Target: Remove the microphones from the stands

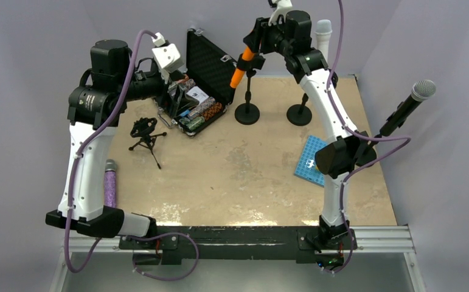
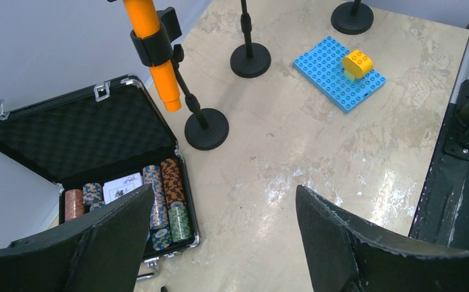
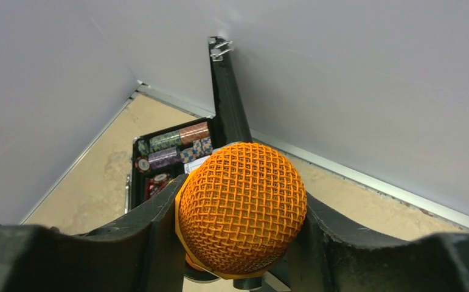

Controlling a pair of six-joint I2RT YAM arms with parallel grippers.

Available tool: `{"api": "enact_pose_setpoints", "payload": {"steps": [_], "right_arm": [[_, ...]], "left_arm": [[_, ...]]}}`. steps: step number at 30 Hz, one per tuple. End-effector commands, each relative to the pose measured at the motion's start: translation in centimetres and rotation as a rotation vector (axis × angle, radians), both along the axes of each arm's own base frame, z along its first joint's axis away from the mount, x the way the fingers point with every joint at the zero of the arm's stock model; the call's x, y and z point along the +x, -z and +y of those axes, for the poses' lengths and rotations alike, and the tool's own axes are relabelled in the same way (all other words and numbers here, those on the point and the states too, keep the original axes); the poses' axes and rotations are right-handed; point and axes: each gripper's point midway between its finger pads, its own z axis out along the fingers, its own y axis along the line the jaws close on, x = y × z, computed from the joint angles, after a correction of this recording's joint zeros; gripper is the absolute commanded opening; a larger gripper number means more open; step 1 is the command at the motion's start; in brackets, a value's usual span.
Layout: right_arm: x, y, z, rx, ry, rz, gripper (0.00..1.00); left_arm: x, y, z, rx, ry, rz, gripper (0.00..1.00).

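Clenching the round wire-mesh head of the orange microphone [image 3: 238, 182] is the right claw [image 3: 238, 219], while the left claw [image 2: 222, 204] gapes.

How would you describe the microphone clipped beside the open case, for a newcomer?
Find the open black poker-chip case at the table's far left. Just right of it, a black round-based stand holds the orange microphone; the other microphones are white, black or purple.

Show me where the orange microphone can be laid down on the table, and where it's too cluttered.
Widest bare patch: the middle of the table, between the small tripod and the blue baseplate, nearer than the stand bases. Crowded: the far edge, with the open chip case and the orange microphone clipped in its stand.
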Motion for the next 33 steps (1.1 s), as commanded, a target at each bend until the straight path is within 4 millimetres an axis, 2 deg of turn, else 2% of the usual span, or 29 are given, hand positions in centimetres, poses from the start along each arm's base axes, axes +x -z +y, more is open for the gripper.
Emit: {"api": "enact_pose_setpoints", "payload": {"steps": [1,3,6,9,13,16,22,27,28,33], "right_arm": [[-3.3,-6.0,0.8,0.086,-0.100,-0.102,0.40],[-4.6,-6.3,1.0,0.106,-0.131,-0.080,0.32],[-6.8,-6.9,1.1,0.151,-0.170,-0.035,0.14],[-9.4,-8.6,0.8,0.217,-0.180,-0.003,0.00],[-12.1,-9.2,0.2,0.282,-0.151,0.060,0.00],[-14.0,-8.7,0.3,0.297,-0.137,0.104,0.00],[-16.7,-7.0,0.7,0.268,-0.119,0.140,0.00],[-18.0,-4.7,0.9,0.242,-0.120,0.187,0.00],[-18.2,-4.3,0.9,0.239,-0.122,0.193,0.00],[-18.2,-3.8,0.9,0.208,-0.140,0.175,0.00]], "left_arm": [[1.3,-0.2,-0.9,0.001,0.009,-0.039,0.89],[1.4,0.1,-1.4,-0.006,0.018,-0.029,0.89],[1.7,0.6,-2.1,-0.004,0.036,-0.023,0.88],[2.0,0.7,-2.9,-0.013,0.064,-0.040,0.88],[2.8,0.7,-4.3,-0.029,0.084,-0.067,0.89],[2.8,1.3,-5.6,-0.042,0.132,-0.061,0.89],[1.8,3.8,-8.7,-0.040,0.241,-0.081,0.93],[2.9,5.2,-11.5,-0.093,0.213,-0.042,0.94],[3.2,5.4,-12.0,-0.106,0.212,-0.037,0.93],[3.6,6.9,-14.4,-0.160,0.247,0.091,0.73]]}}
